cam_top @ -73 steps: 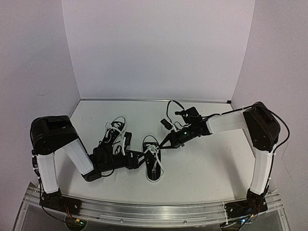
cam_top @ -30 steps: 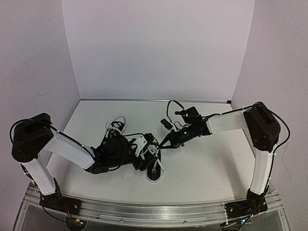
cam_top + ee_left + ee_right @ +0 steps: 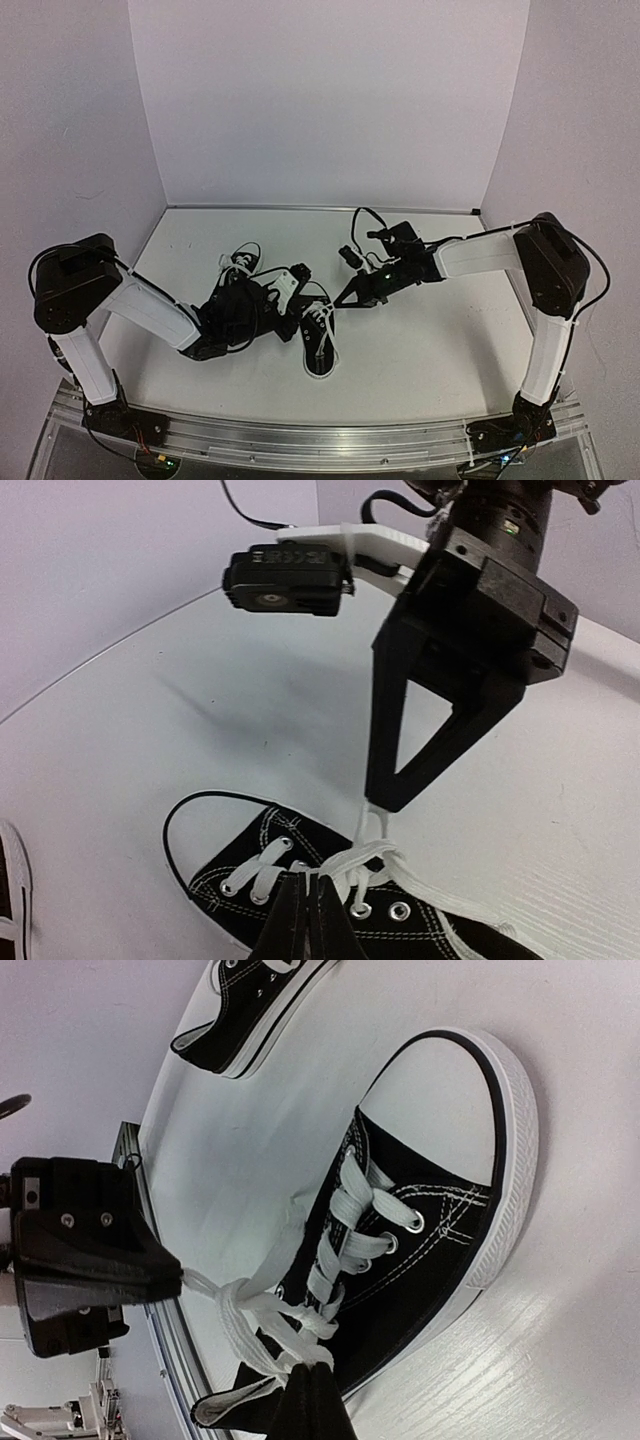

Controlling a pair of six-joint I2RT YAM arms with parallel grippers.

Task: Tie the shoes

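Note:
One of the shoes (image 3: 318, 345), black canvas with a white toe cap, lies at mid-table with its toe toward the back wall. My left gripper (image 3: 308, 300) is shut on a strand of its white lace (image 3: 365, 865) from the left. My right gripper (image 3: 338, 302) is shut on another lace loop (image 3: 250, 1325) from the right. The laces are crossed in a loose knot above the eyelets and run out to both sets of fingertips (image 3: 308, 905) (image 3: 312, 1385). The second shoe (image 3: 240, 265) lies behind the left arm, its laces loose.
The white table (image 3: 440, 340) is enclosed by white walls at the back and sides. An aluminium rail (image 3: 320, 440) runs along the near edge under the arm bases. A black cable (image 3: 358, 218) loops off the right wrist.
My left gripper, open over the shoe a second ago, has closed on a lace strand and drawn back a little to the left. The right gripper has kept its hold.

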